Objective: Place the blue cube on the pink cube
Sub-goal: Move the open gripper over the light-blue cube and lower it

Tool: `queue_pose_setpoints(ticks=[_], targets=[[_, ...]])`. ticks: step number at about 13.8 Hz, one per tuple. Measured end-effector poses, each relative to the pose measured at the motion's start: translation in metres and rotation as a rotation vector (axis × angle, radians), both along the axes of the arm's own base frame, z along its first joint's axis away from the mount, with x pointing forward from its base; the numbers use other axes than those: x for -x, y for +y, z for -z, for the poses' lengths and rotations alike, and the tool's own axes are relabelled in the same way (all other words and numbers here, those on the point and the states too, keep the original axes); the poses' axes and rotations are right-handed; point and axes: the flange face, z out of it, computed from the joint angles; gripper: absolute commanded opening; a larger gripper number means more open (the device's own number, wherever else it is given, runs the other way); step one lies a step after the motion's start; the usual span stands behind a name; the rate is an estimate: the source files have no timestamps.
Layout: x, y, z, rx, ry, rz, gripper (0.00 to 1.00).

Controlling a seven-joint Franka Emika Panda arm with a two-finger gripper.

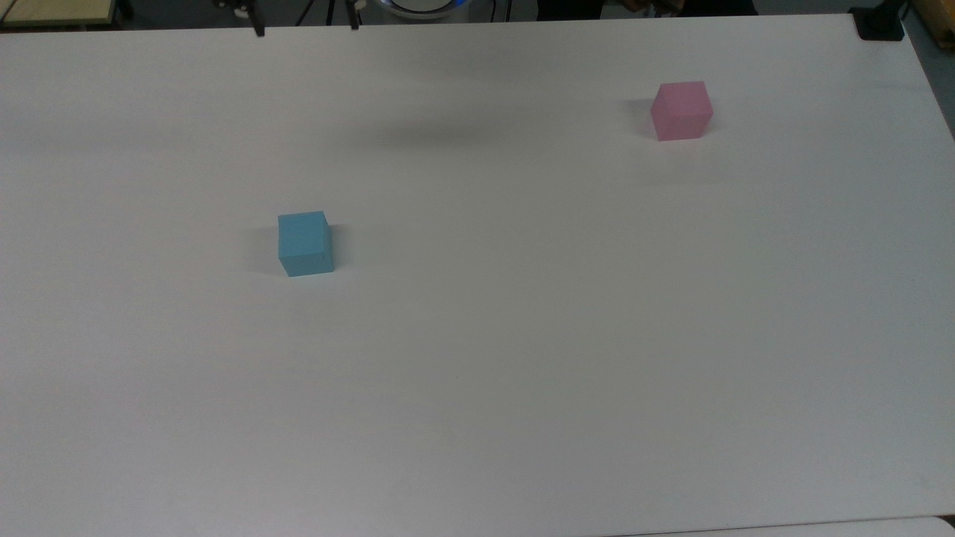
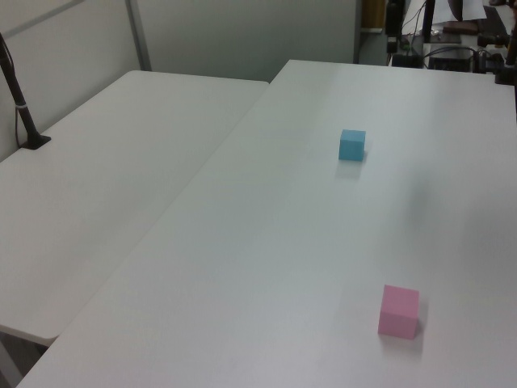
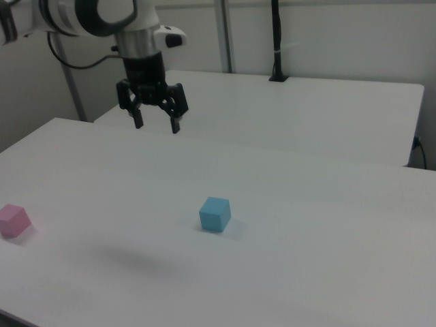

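Observation:
The blue cube [image 1: 304,243] sits on the white table [image 1: 522,388] left of centre in the top view. The pink cube [image 1: 681,110] rests far off toward the top view's upper right. Both cubes stand alone, apart from each other: blue cube [image 2: 352,145] and pink cube [image 2: 399,311] in the left view, blue cube [image 3: 215,214] and pink cube [image 3: 13,220] in the right view. My gripper [image 3: 157,126] hangs open and empty high above the table, behind the blue cube in the right view. Its fingertips [image 1: 259,30] poke in at the top view's upper edge.
A second white table [image 2: 97,186] adjoins the work table on the left view's left. A black post [image 2: 20,101] is clamped to it. Another black clamp [image 1: 880,24] sits at the top view's upper right corner.

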Motion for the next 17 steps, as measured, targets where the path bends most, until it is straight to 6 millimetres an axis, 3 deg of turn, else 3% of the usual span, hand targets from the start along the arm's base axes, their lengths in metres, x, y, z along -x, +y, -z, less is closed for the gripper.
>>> queue_pose_setpoints(ticks=[5,6,9,13,17], targets=[[-0.025,-0.041,0.041,0.020,-0.112,0.015,1.00],[-0.034,-0.047,0.058,0.022,-0.118,0.020,1.00],[-0.057,-0.052,0.107,0.028,-0.134,0.017,1.00],[-0.065,-0.054,0.166,0.043,-0.146,0.007,1.00],[-0.058,-0.052,0.196,0.067,-0.110,-0.016,1.00]])
